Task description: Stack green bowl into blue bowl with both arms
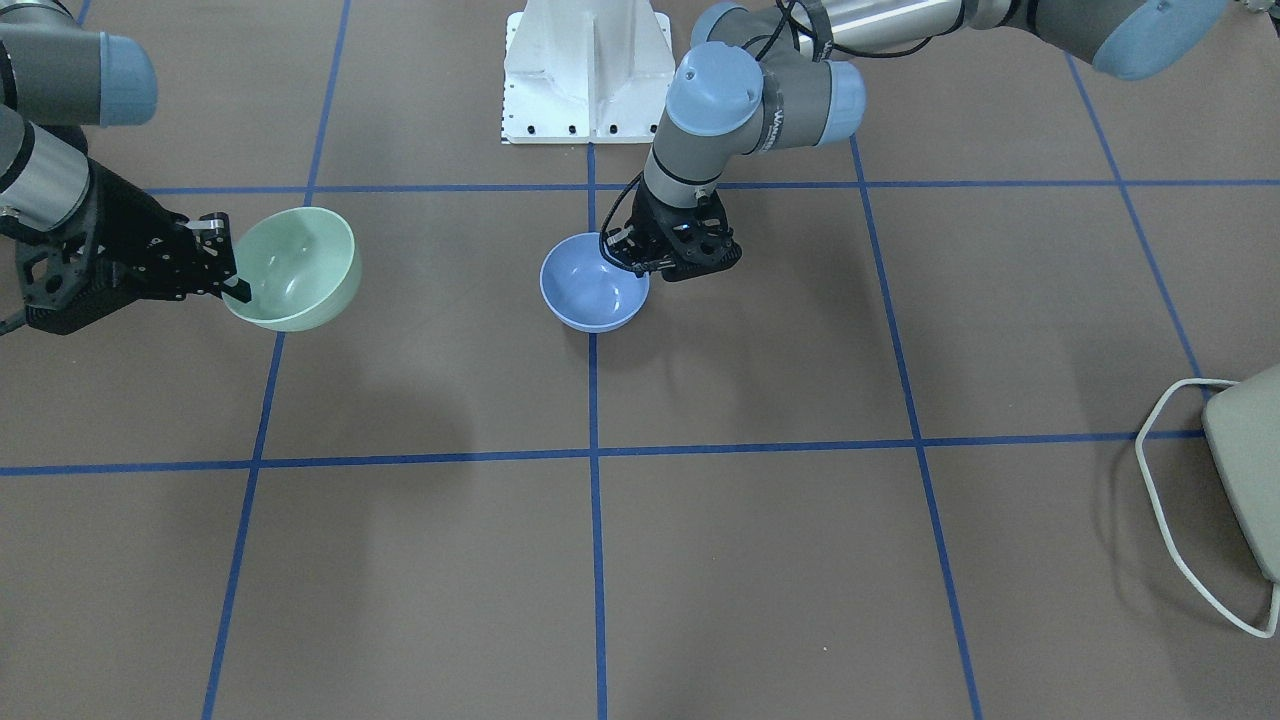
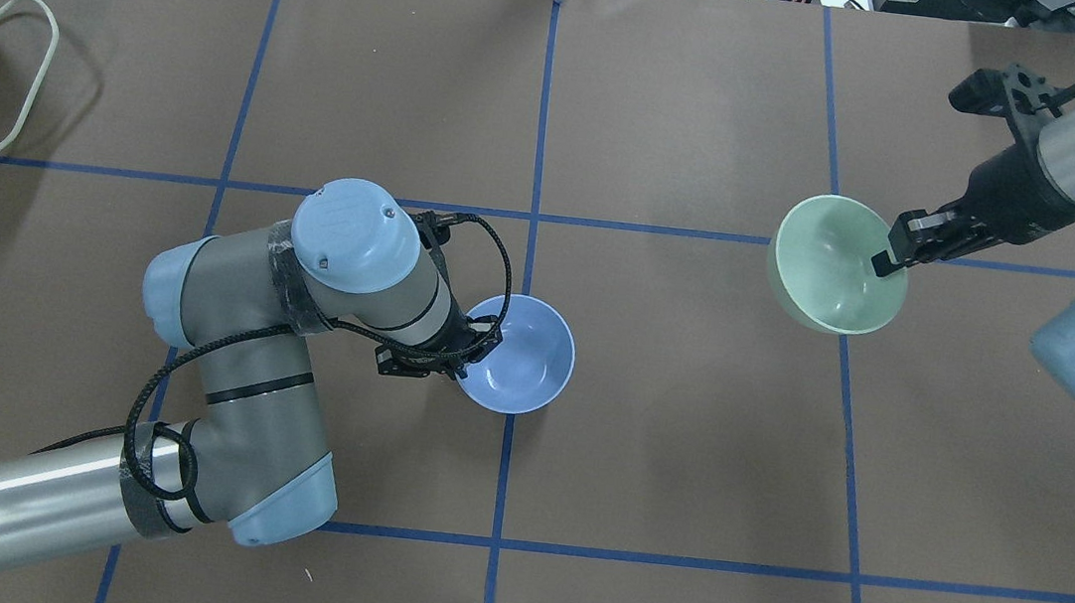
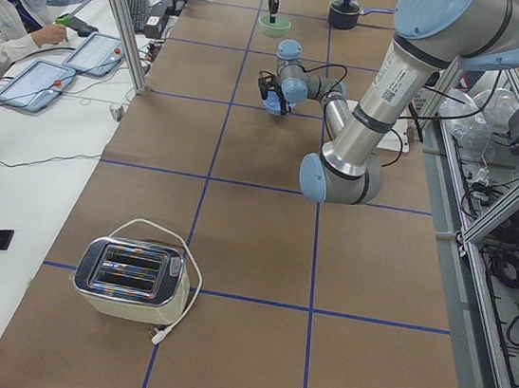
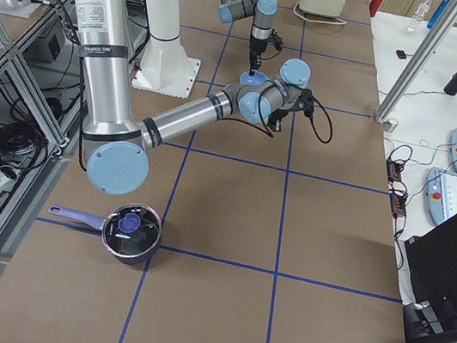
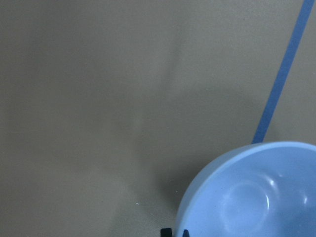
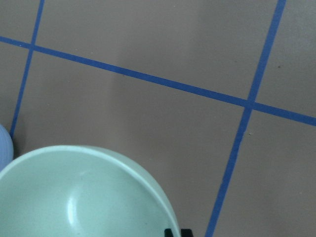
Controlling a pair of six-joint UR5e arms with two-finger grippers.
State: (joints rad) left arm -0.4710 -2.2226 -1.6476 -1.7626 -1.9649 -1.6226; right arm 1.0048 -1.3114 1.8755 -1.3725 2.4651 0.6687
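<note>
Green bowl (image 2: 839,265): in the overhead view at about 2 o'clock from the blue bowl (image 2: 522,355) and well apart from it. It is tilted a little, mouth up, and looks raised off the table (image 2: 661,454).

Right gripper (image 2: 886,261): nearly closed, pinching the green bowl's rim at about 3 o'clock in the overhead view. One finger is inside the bowl and the other outside.

Blue bowl: upright on the table, on the centre blue tape line (image 2: 538,142), just on the robot's side of the line crossing it.

Left gripper (image 2: 473,347): pointing down at the blue bowl's 9 o'clock edge in the overhead view. Its fingers are drawn close together with the rim between them, as the left wrist view shows.

Pedestal (image 1: 588,70): white, at 12 o'clock from the blue bowl in the front-facing view.

Toaster (image 3: 131,280): on the table at the left arm's end, cord looped beside it, at about 10 o'clock from the blue bowl in the overhead view.

Pot (image 4: 128,230): dark with a blue handle, at the right arm's end, at about 7 o'clock from the blue bowl in the right side view.
</note>
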